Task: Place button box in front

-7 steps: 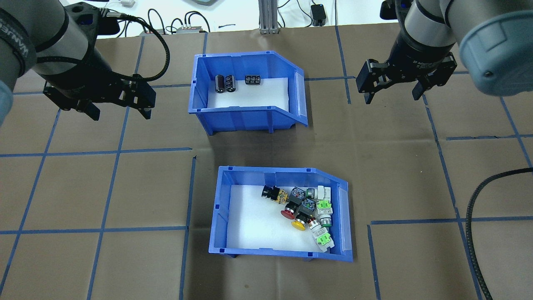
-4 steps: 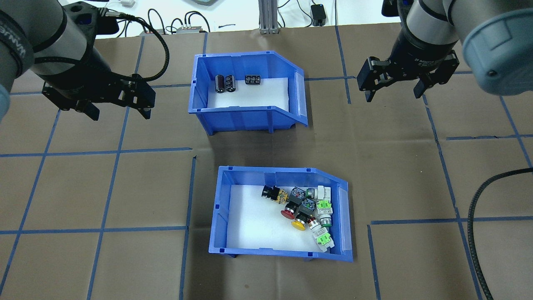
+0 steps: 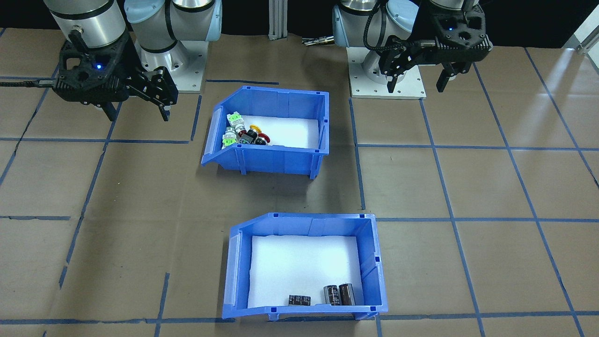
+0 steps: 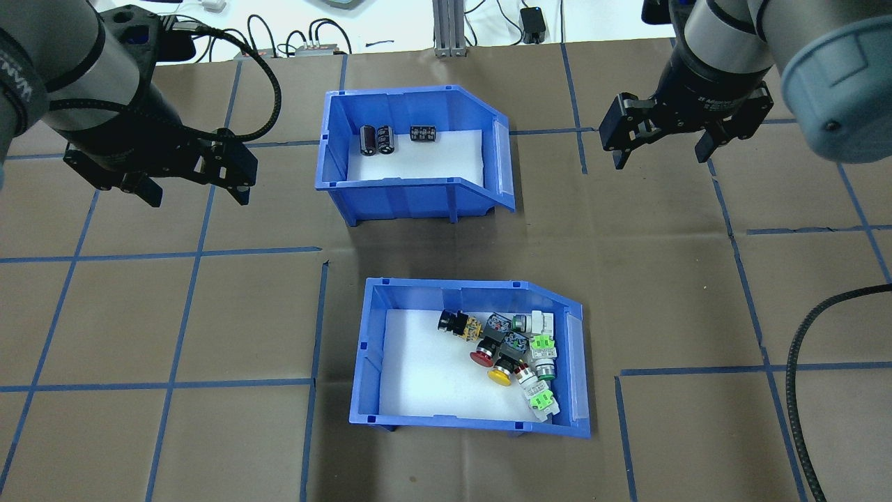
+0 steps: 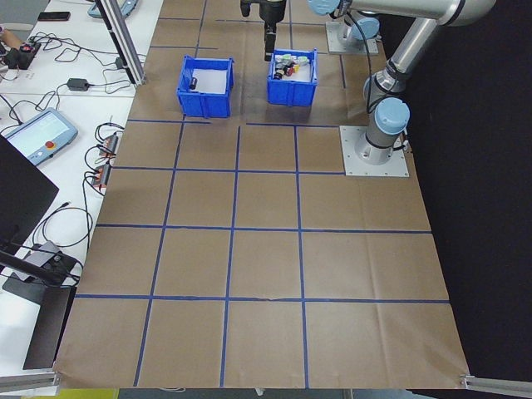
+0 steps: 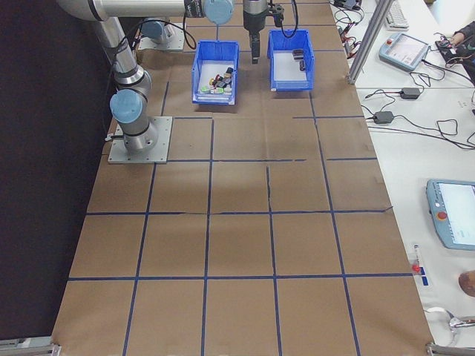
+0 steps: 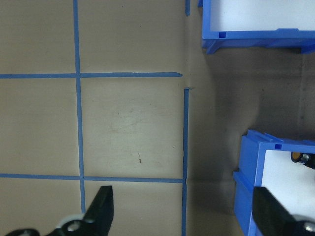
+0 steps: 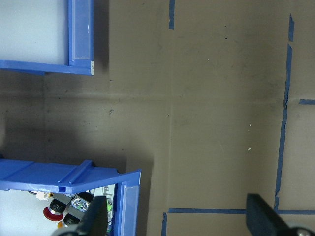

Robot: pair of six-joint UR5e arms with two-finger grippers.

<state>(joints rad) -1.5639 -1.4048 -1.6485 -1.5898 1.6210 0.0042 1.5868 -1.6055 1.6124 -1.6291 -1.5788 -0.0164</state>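
- Button box standing flat on the brown paper table cover, in the row nearer the robot's base; sloped open front toward the robot's right.
- Inside it, on the white floor, a cluster of small push buttons with red, yellow and green caps, bunched toward the sloped-front end; bare white floor at the other end.
- Second blue bin farther from the robot, apart from the button box with a strip of bare cover between; same facing, holding only a few dark cylinders near its closed end.
- Left gripper spread wide and empty, hanging above the cover well to the left of the far bin, touching nothing.
- Right gripper likewise wide apart and empty, hanging above the cover to the right of the far bin, clear of both bins.
- From the left wrist camera: two dark fingertips at the bottom edge, blue tape lines between them, a corner of each bin at the right.
- From the front camera: button box close to the arm bases, other bin nearer the operators' side.
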